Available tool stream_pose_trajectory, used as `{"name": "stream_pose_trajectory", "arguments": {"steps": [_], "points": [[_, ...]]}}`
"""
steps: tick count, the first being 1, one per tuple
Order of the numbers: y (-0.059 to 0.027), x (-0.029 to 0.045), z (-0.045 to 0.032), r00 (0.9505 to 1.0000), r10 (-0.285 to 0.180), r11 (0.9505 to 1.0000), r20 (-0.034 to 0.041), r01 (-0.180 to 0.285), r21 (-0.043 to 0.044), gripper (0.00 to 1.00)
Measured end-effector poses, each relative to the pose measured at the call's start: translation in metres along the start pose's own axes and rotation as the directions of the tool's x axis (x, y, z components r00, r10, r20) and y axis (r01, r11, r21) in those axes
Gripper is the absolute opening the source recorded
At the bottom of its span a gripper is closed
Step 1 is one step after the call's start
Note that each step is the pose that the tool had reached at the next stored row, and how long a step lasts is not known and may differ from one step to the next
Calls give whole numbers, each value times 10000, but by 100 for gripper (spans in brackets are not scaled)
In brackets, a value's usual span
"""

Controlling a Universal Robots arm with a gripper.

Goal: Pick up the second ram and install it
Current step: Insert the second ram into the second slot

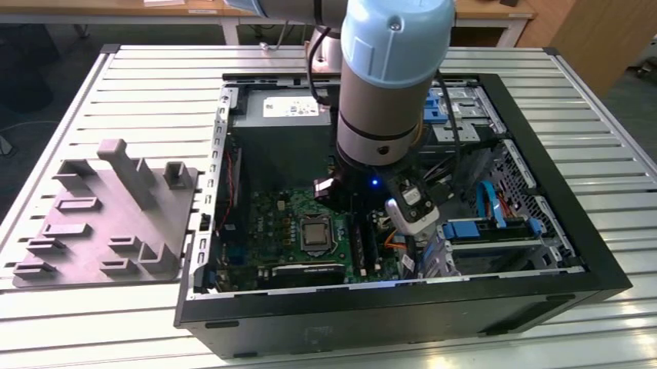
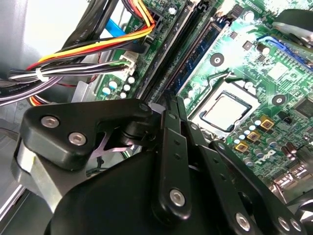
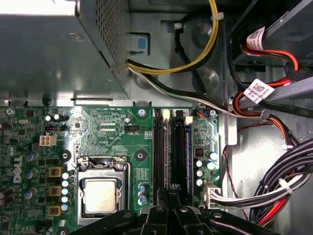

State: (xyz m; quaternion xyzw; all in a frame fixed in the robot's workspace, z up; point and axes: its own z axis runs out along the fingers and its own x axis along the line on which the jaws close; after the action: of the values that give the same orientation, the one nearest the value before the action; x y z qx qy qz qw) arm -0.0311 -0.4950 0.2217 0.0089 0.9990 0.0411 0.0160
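The second ram (image 2: 195,54) is a thin dark stick with a blue-green tinge, seen edge-on. It runs along the memory slot nearest the CPU socket, straight out from between my fingertips. In the first wrist view the second ram (image 3: 167,152) lines up with the same slot. My gripper (image 2: 172,100) is shut on the stick's near part, and its black fingers (image 3: 161,208) are pressed close together low over the slots. I cannot tell whether the stick is seated. In the exterior view the arm (image 1: 395,77) reaches down into the open computer case over the motherboard.
The CPU socket (image 3: 100,196) lies just beside the slots. On the other side, bundled power cables (image 3: 274,191) and a metal drive cage (image 1: 493,231) crowd in. The power supply (image 3: 49,49) sits beyond the board. A grey parts fixture (image 1: 103,223) stands on the table outside the case wall (image 1: 411,307).
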Motion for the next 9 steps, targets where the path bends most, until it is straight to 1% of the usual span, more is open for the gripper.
{"name": "stream_pose_trajectory", "arguments": {"steps": [1, 2, 3, 5, 6, 9], "points": [[0, 0, 0, 10000, 0, 10000, 0, 0, -19, 11], [-2, -1, -1, 10000, 2, 10000, -1, -2, -64, 11], [-5, -2, -2, 10000, 2, 9999, 0, -2, -160, 11], [-18, -1, -5, 10000, 6, 9995, -1, -6, -307, 11], [-19, 0, -4, 10000, 8, 9994, 0, -8, -344, 11], [-19, -1, -2, 10000, 9, 9994, 1, -9, -351, 11]]}}
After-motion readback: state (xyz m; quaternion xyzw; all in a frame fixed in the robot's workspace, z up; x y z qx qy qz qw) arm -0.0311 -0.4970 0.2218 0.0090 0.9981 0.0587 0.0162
